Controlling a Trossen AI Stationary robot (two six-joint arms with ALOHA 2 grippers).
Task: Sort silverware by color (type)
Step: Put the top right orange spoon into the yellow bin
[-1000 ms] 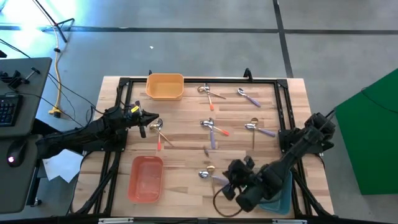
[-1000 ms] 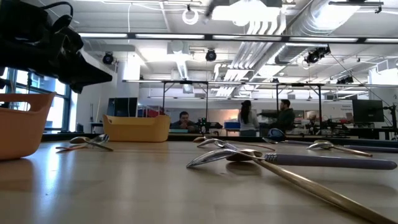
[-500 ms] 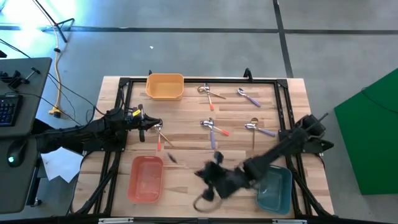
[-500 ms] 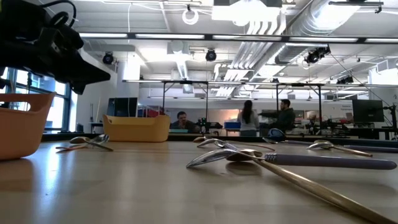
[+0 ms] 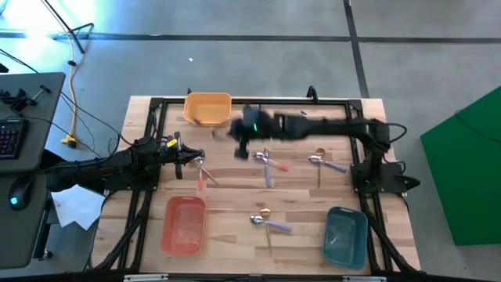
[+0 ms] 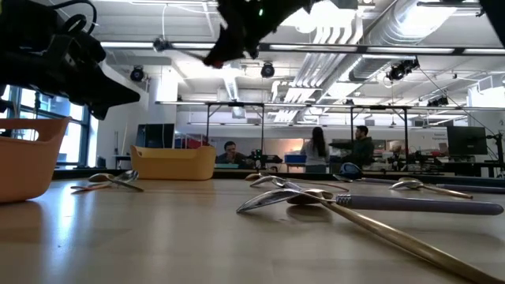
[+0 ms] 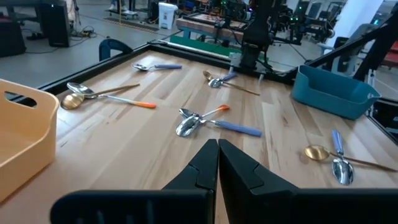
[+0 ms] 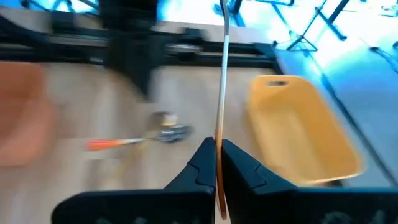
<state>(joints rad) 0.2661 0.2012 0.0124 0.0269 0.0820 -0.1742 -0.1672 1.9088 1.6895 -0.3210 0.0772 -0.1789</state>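
My right gripper (image 5: 239, 133) reaches across the far part of the table, beside the orange bin (image 5: 207, 110), shut on a thin gold spoon (image 8: 224, 68). That spoon sticks out ahead of the fingers (image 8: 202, 163). My left gripper (image 5: 190, 159) hovers shut and empty at the table's left side, next to a gold spoon and a red-handled spoon (image 5: 202, 174). More silverware lies flat on the wood. There is a group at the centre (image 5: 268, 161), one toward the right (image 5: 325, 161) and one near the front edge (image 5: 266, 222). My right gripper pinches the gold spoon's handle (image 8: 218, 144) between its two fingers. The spoon runs along the fingers and out past their tips. It is lifted clear of the table, above the wood beside the orange bin (image 8: 298, 130). Its bowl end shows edge-on at the top of the wrist view.
A red bin (image 5: 184, 225) stands at the near left and a teal bin (image 5: 345, 235) at the near right. A black frame (image 5: 156, 106) edges the table. My right arm covers the spoons along the far edge. People stand in the room beyond.
My right gripper has swept from the near right, by the teal bin, across the table toward the far edge and the orange bin. It carried the gold spoon clear of the wood, and its wrist rolled. The spoons on the table have kept their places.
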